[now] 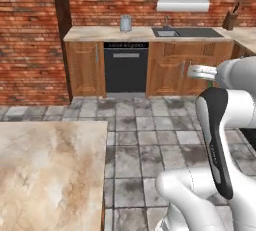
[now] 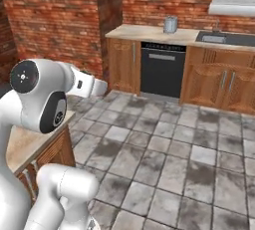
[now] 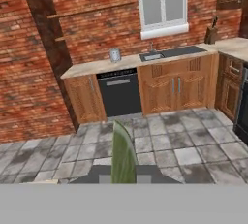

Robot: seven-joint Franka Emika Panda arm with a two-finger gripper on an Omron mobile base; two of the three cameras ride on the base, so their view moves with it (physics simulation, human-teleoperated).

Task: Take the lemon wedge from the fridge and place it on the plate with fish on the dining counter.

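In the hand view a pale green lemon wedge (image 3: 123, 152) stands upright between the two dark fingertips of my gripper (image 3: 124, 177), which is shut on it. The hand points across the tiled floor toward the far brick wall. The dining counter (image 1: 50, 170), a beige marbled slab on a wooden base, lies at the lower left of the left base view; the dining counter (image 2: 22, 147) also shows behind my arm in the right base view. The fridge and the plate with fish are out of view.
A wooden cabinet run with a stone worktop (image 1: 100, 33) lines the far wall, with a black dishwasher (image 1: 126, 67), a sink (image 1: 166, 32), a metal canister (image 1: 125, 23) and a knife block (image 1: 230, 20). Grey tiled floor (image 1: 145, 135) lies between it and the counter.
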